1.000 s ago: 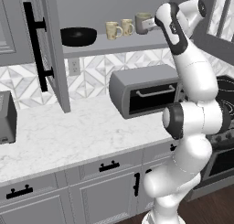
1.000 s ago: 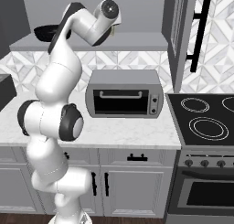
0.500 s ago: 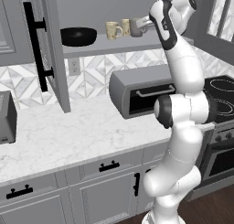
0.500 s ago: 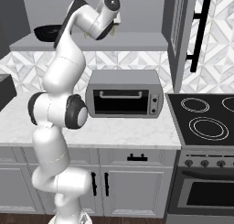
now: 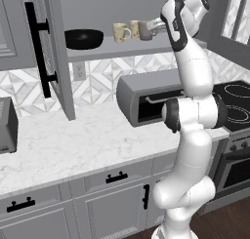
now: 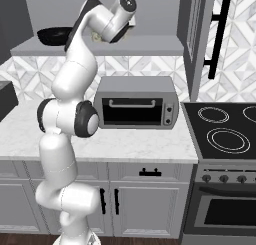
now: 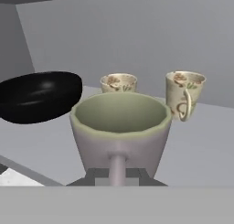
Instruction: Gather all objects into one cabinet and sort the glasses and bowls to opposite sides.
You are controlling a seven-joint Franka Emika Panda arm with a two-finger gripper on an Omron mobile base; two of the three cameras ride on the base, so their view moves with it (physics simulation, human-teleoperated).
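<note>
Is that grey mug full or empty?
Empty: the hand view looks straight into the grey mug and shows only its bare pale-green inside, standing upright.

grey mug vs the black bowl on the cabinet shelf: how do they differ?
The grey mug is taupe with a pale greenish inside; the black bowl is glossy black all over. The mug is tall with a handle; the bowl is wide, shallow and handleless. The gripper is shut on the mug's handle; the bowl sits free. Both are upright at the shelf.

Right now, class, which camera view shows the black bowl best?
The hand view: the black bowl lies large and glossy. The left base view shows it small on the shelf; the right base view, most of it, its right end behind the arm.
</note>
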